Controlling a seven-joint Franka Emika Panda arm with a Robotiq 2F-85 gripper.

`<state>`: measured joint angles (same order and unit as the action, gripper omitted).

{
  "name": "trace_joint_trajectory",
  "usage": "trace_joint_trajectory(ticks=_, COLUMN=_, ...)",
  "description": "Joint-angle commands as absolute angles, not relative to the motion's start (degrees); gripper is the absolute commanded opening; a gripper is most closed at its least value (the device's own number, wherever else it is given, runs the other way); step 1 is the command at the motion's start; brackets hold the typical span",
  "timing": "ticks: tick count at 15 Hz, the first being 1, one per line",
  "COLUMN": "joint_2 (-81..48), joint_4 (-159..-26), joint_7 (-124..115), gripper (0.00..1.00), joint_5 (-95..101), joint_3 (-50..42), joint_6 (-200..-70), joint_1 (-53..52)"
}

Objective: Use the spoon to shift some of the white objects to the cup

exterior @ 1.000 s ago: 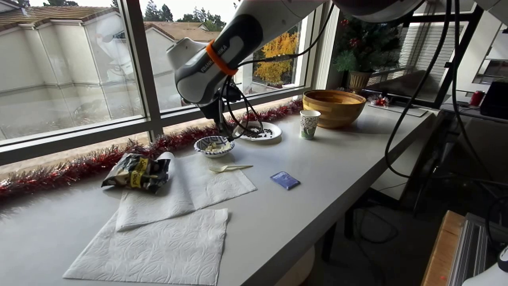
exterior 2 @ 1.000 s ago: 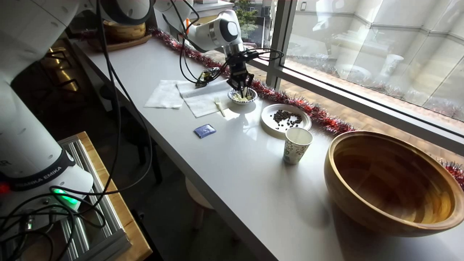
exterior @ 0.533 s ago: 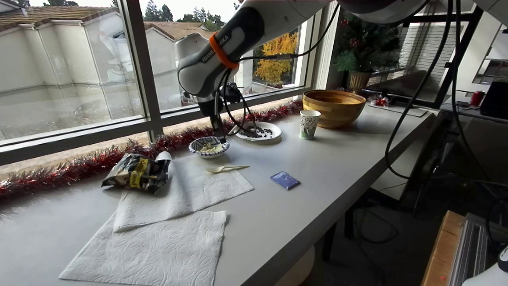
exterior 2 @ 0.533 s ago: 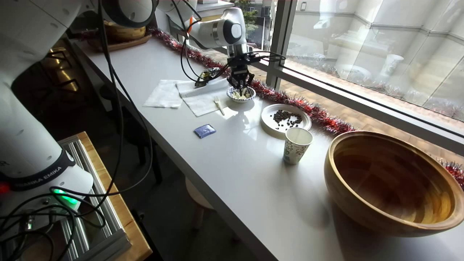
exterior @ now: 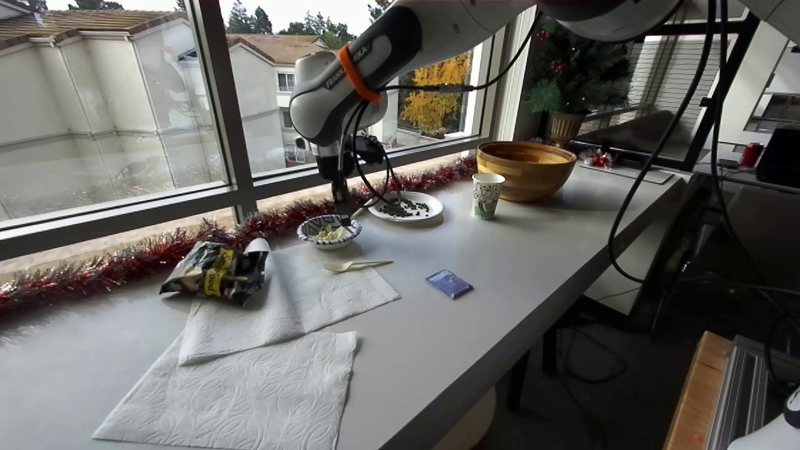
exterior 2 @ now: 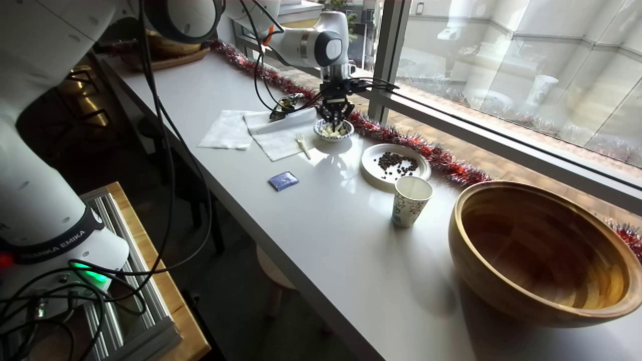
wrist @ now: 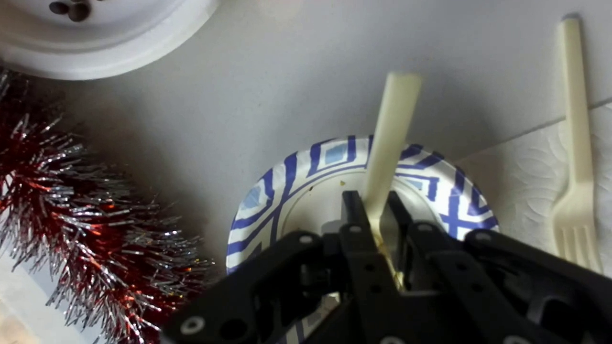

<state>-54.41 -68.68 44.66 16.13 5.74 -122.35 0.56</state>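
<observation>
Along the window stretches a long pale table (exterior: pixel 500 262). Over it reaches the white arm (exterior: pixel 450 31), ringed with an orange band. A red and silver tinsel garland (exterior 2: pixel 386 133) runs beside the window frame. The wide wooden bowl (exterior: pixel 531 178) stands upright near one end of the row. Two white paper towels (exterior: pixel 244 387) lie flat, with a dark snack bag (exterior: pixel 215 272) at the edge of one. The black end effector (wrist: pixel 375 208) points fingers-down. A white plate (exterior 2: pixel 370 168) sits near the tinsel; just beside it, directly under the end effector, is the blue-patterned paper dish (wrist: pixel 260 205). The printed cup (exterior 2: pixel 411 203) stands upright between plate and wooden bowl, touching neither. A pale fork (wrist: pixel 578 143) rests tines on a towel, handle past its edge. The end effector is narrowed onto the spoon (wrist: pixel 392 129); its pale handle slants up from the fingers, its lower end hidden. A blue packet (exterior: pixel 449 283) lies flat, well apart from the cup. The white objects (exterior: pixel 328 234) lie heaped in the paper dish. Tiny dark bits (exterior 2: pixel 396 163) scatter across the plate.
</observation>
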Motion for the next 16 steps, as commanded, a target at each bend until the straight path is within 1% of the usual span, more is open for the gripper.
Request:
trace_joint_trajectory(ticks=1, joint_2=-55.29, joint_4=-68.95, joint_7=48.68, gripper=0.03, joint_5=12.08, joint_3=7.92, joint_6=-125.74, joint_1=2.59)
trace_joint_trajectory(ticks=9, joint_2=-56.96, joint_4=-69.10, joint_7=55.18, gripper=0.03, joint_5=6.15, joint_3=10.34, joint_6=-130.35, joint_1=5.95)
trace_joint_trajectory(ticks=16, joint_2=-58.42, joint_4=-68.50, joint_7=66.09, gripper=0.03, joint_5=-0.62, joint_3=14.40, joint_6=-128.68, joint_1=9.94)
